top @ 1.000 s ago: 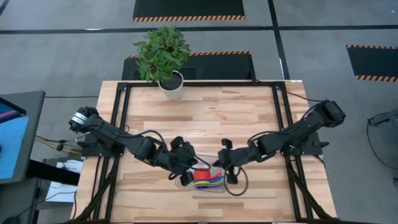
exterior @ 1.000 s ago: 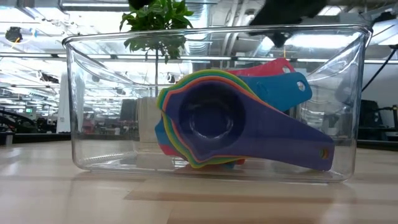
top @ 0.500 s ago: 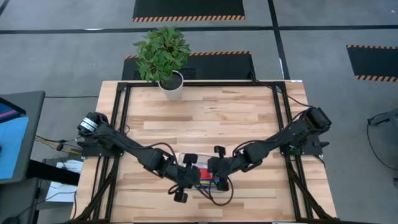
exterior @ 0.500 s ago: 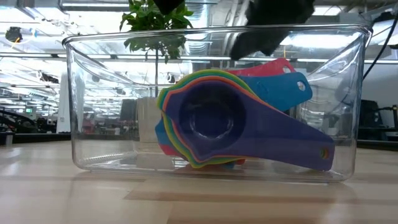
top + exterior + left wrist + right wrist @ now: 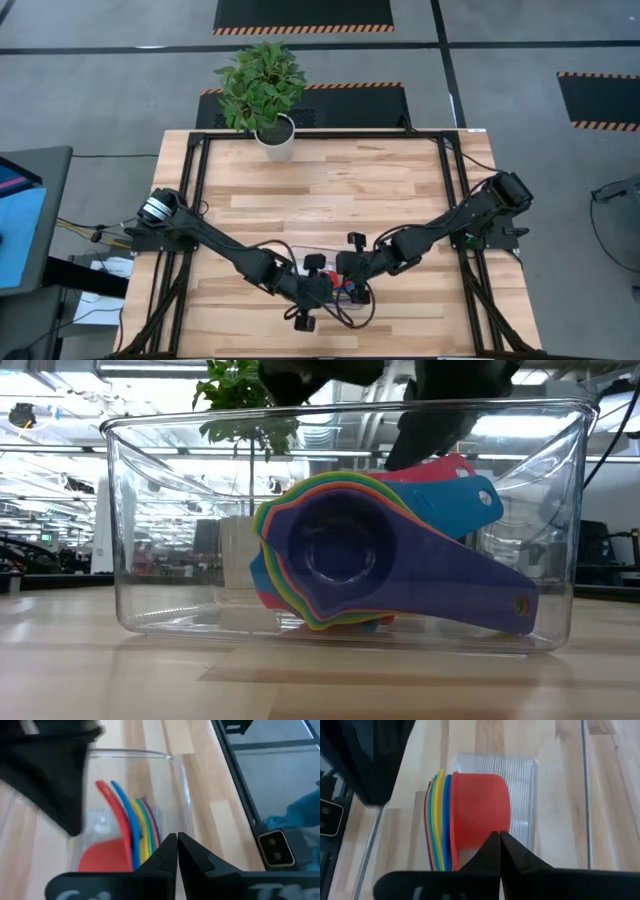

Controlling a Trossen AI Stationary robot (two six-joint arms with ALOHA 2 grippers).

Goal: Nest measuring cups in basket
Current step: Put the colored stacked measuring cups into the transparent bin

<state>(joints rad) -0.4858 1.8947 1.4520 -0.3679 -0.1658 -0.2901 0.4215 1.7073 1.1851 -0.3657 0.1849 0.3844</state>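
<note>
Measuring cups (image 5: pixel 345 555): lay nested together as one stack inside the basket, tipped on its side. In the low view the dark blue cup's bowl faced the camera, with green, yellow and orange rims ringing it, and a light blue and a red handle fanned out to the right behind the dark blue handle. In the right wrist view the red cup (image 5: pixel 480 815) was the outermost one seen, with blue, yellow and orange edges beside it.

Basket (image 5: pixel 150 530): clear, straight-walled, it stood on the wooden table near the front edge, about midway between left and right. In the high view it was mostly covered by the two arms.

Left gripper (image 5: pixel 177 851): fingers pressed together, tips touching, pinching nothing. It hovered over the basket, pointing down toward the coloured handles.

Right gripper (image 5: pixel 499 847): fingers likewise pressed together with nothing between them, hanging just above the red cup's bowl.

Arms: both reached in from the table's sides and met over the basket at the near edge; their dark shapes showed above the basket's rim in the low view.

Table (image 5: pixel 330 185): light wood inside a black frame.

Plant (image 5: pixel 262 85): a leafy green plant in a white pot at the far edge, well apart from the basket.
</note>
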